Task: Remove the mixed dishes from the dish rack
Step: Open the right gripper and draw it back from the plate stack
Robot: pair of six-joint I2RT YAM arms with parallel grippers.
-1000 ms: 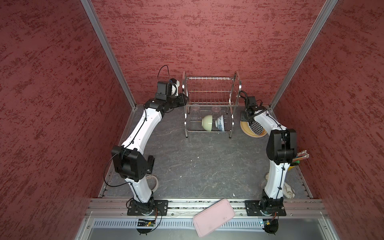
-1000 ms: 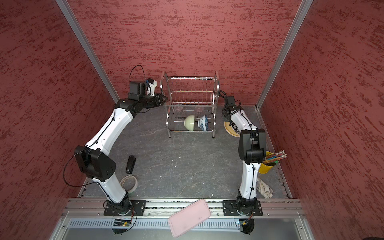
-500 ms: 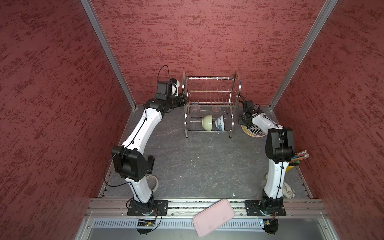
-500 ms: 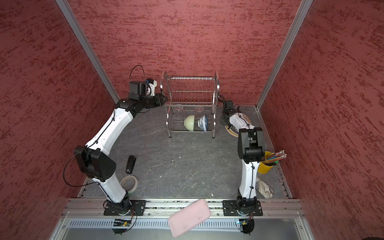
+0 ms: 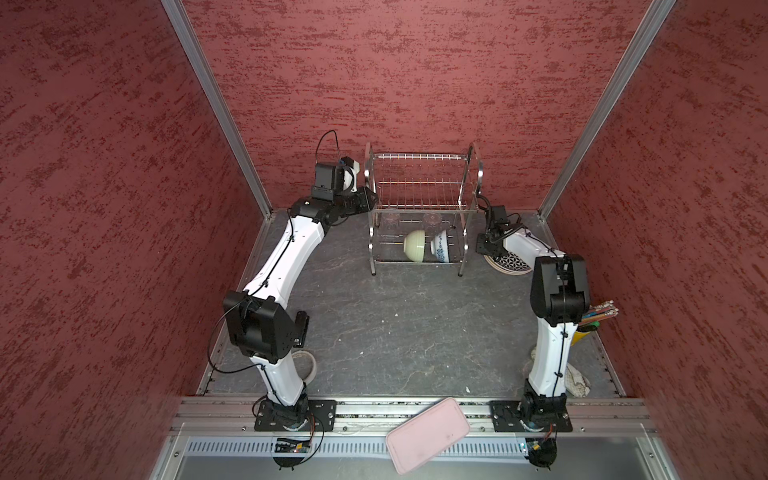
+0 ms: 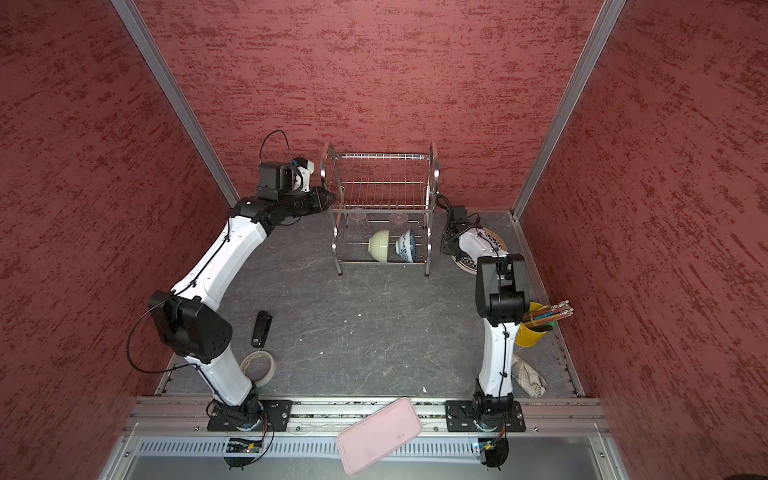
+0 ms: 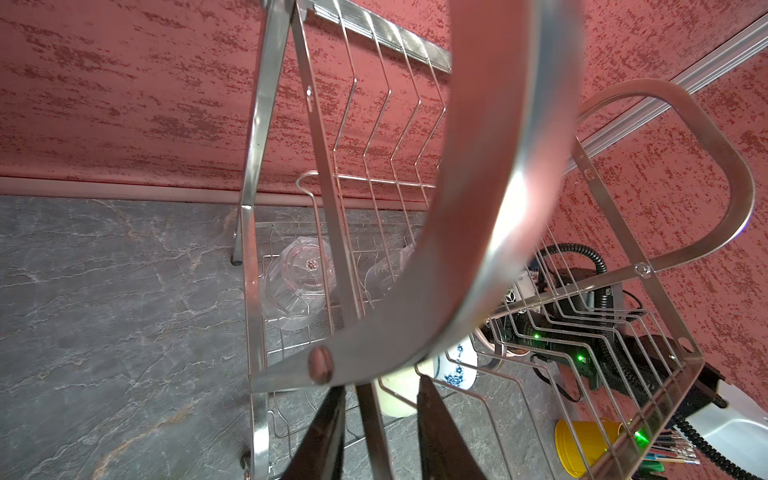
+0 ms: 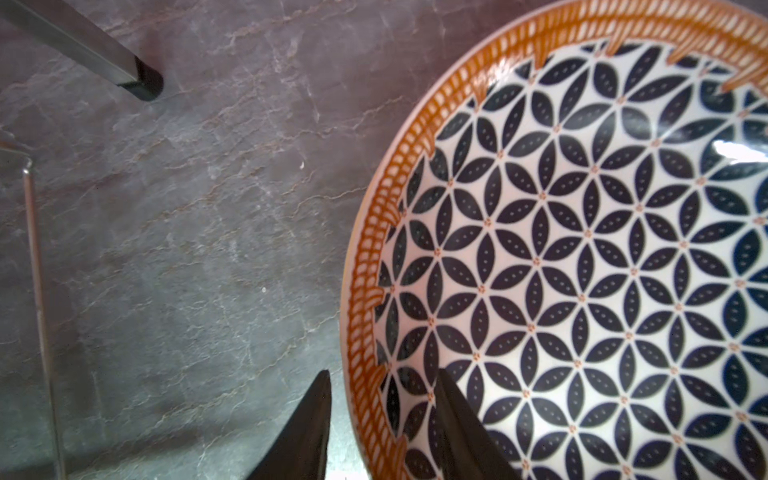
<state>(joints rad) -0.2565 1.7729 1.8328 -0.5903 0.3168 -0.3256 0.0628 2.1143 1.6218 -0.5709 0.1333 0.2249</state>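
Your right gripper point(image 8: 380, 419), spread, straddles the plate point(image 8: 582, 266) rim beside the rack point(image 5: 419, 199); left gripper point(image 7: 376, 428) pinches the rack; next, bowls.

Top views high overhead (near-identical), wrist cameras close; dish rack point(image 5: 422, 199) shared.

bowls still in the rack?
2: pale green bowl and blue-floral white bowl, side by side on the lower tier of the dish rack. None seen hidden.

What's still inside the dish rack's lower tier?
Inside the dish rack: pale green bowl, blue-floral bowl, and two clear cups behind them. The upper tier looks empty.
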